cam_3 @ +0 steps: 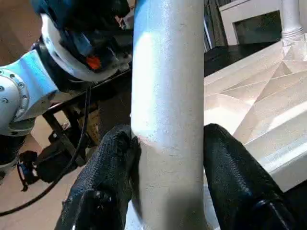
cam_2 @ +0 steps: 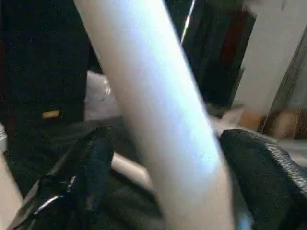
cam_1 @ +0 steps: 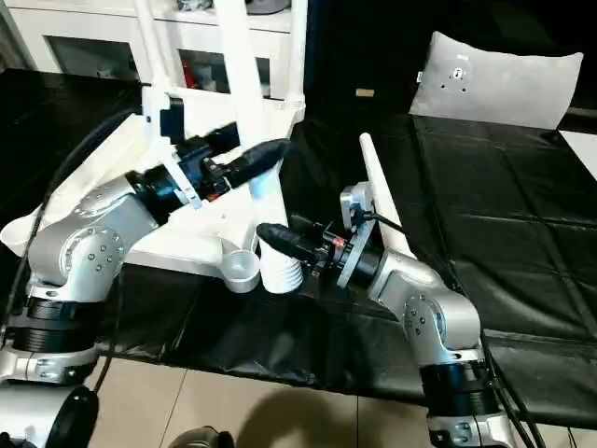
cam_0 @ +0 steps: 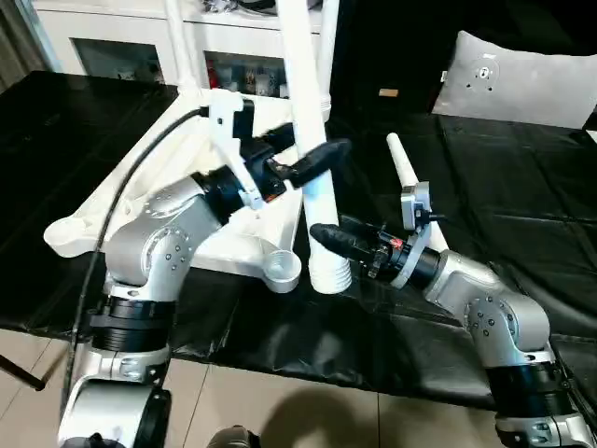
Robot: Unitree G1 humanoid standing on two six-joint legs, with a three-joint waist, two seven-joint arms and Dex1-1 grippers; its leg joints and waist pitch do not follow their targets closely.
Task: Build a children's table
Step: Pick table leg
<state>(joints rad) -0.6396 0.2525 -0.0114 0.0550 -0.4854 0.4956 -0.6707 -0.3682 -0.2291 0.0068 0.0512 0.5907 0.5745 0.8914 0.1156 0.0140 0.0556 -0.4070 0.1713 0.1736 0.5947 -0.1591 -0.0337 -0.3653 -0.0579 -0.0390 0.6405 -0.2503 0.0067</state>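
White leg [cam_0: 308, 121] stands mid-frame, right gripper [cam_3: 168, 158] clamping it low, left gripper [cam_0: 312, 163] spread loosely around it, no lettering legible.

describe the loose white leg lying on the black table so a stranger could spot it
Start at the white plastic tabletop lying ribbed side up on the black-covered table. Right of it, behind the right gripper, lies a long tapered white tube leg flat on the cover. The other legs stand upright; this one lies flat, untouched.
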